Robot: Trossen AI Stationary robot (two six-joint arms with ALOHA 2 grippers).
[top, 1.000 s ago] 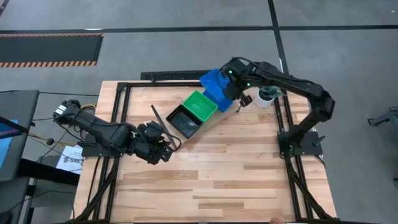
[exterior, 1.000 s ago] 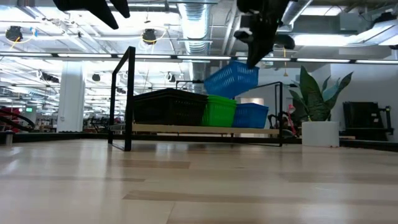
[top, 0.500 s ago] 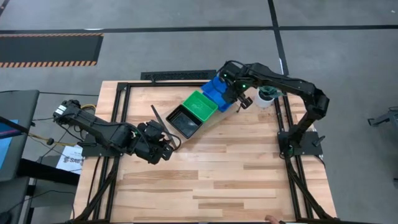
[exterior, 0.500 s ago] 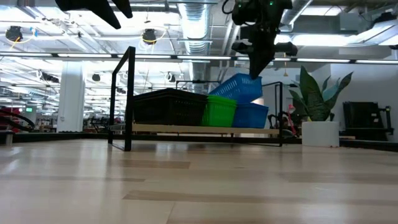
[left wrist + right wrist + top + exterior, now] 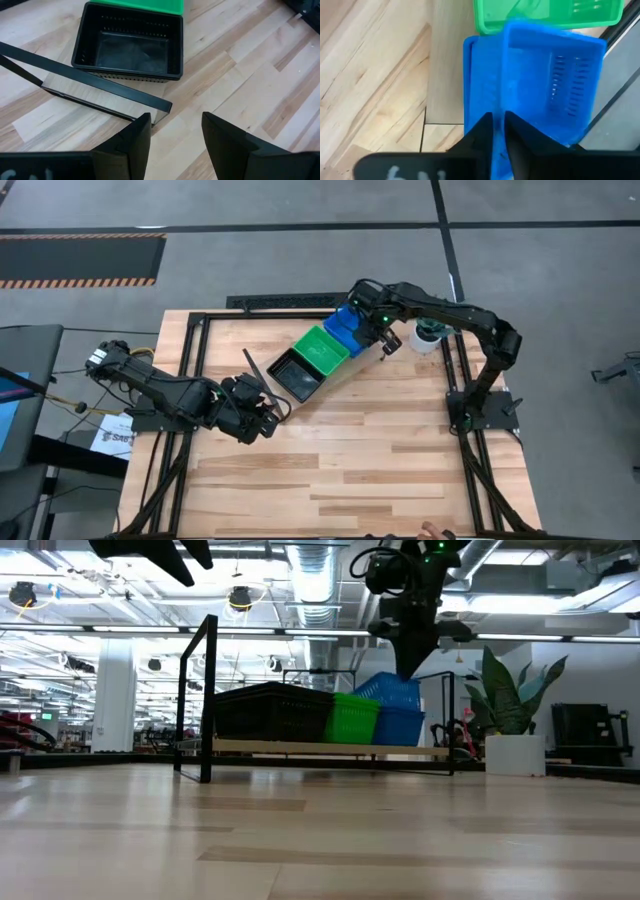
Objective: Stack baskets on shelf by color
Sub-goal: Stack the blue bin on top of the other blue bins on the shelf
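Blue basket being seated on the blue stack at the shelf's end

The right end effector (image 5: pixel 497 131) is seen pinched narrow on the near wall of the top blue basket (image 5: pixel 555 75), which is nested, slightly tilted, in the blue stack (image 5: pixel 345 328) on the shelf (image 5: pixel 330 748), beside the green (image 5: pixel 320 348) and black (image 5: pixel 296 373) stacks. Thin, light, perforated plastic is judged stiff enough for a rim grip. The left end effector (image 5: pixel 172 137) is held open over the surface (image 5: pixel 380 450).

Overhead, table-level and both wrist cameras share the shelf (image 5: pixel 335 375).
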